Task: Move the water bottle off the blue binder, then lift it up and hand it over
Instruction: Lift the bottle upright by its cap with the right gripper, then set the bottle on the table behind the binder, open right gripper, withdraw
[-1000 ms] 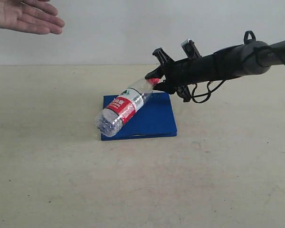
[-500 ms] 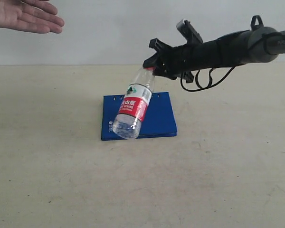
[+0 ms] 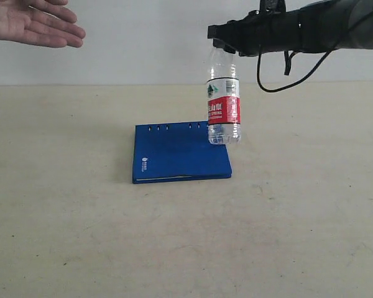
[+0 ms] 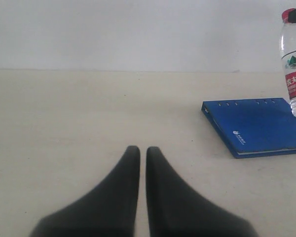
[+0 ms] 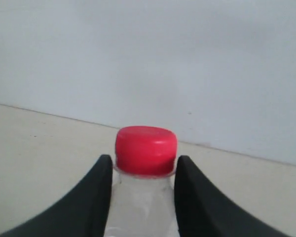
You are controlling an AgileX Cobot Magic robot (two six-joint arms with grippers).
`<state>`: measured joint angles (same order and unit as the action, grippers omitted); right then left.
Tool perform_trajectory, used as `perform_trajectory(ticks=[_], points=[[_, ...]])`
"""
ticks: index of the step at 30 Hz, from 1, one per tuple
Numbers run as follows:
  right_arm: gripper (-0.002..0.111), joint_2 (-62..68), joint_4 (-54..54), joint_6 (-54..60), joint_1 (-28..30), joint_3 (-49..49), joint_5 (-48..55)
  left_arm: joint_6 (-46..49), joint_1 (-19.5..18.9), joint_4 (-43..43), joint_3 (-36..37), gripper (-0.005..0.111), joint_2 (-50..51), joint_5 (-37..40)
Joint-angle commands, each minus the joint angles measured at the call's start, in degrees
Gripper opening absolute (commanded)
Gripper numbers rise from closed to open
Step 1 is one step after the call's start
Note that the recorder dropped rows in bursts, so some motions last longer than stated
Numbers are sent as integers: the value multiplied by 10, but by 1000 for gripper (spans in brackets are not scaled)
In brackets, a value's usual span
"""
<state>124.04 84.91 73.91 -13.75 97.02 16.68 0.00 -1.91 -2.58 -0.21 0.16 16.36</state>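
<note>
- The water bottle (image 3: 224,105) hangs upright beneath the right hand (image 5: 144,163). Its red cap is up, and a red, white and green label wraps its middle.
- It is clear plastic. I cannot make out how much is inside.
- The right hand is clenched on the bottle's neck just under the cap, with one black finger on each side.
- The bottle's base shows over the far right corner of the blue binder (image 3: 180,155). I cannot tell whether it clears the cover or touches it.
- The binder lies flat and closed around the middle of the tabletop (image 3: 81,236), somewhat nearer the far edge. Small rivet holes run along its far side, a tiny white logo sits near its left side, and a pale strip shows along its near edge. What it holds is hidden.
- The left hand (image 4: 142,150) is well above the tabletop, well left of the binder. Its fingers are drawn together with only a thin slit between them, and it grips nothing.
- A person's palm (image 3: 31,22) is held open above the far left corner, well apart from the bottle.
- A black cable (image 3: 286,77) loops down from the right arm, to the right of the bottle.
</note>
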Motion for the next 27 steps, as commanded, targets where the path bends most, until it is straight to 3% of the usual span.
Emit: perform_trajectory(ticks=[1,10,27], points=[[0,-16,-4,57,1,3,-52,-4,3,2,2,5,-2,-5],[0,-40,-4,122,1,3,-163,-4,3,2,2,5,-2,-5],[0,-27,-4,136,1,-4,-167,-4,3,2,2,5,-2,-5]])
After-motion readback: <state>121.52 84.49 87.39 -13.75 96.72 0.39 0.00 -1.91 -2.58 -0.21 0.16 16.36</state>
